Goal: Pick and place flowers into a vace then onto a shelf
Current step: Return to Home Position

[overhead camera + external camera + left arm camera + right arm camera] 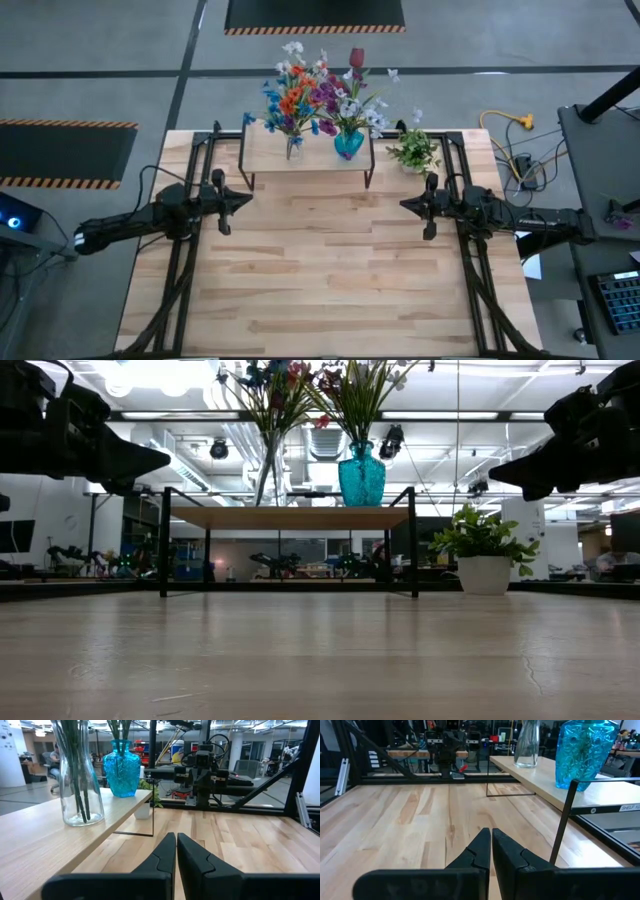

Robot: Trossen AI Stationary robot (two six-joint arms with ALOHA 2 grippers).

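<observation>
The flowers [322,95] stand by their stems in two vases on the shelf [268,152] at the table's far edge: a clear glass vase [77,775] on the left and a blue glass vase [581,751] on the right. The shelf stands on thin black legs [164,540]. My left gripper [247,200] hovers shut above the table at the left, pointing level toward the middle. My right gripper [404,205] hovers shut at the right, facing it. Neither holds anything.
A small leafy potted plant [414,150] in a white pot stands on the table right of the shelf. Bare wooden tabletop [330,270] spreads between and in front of the arms. Black frame rails [185,270] run along both sides.
</observation>
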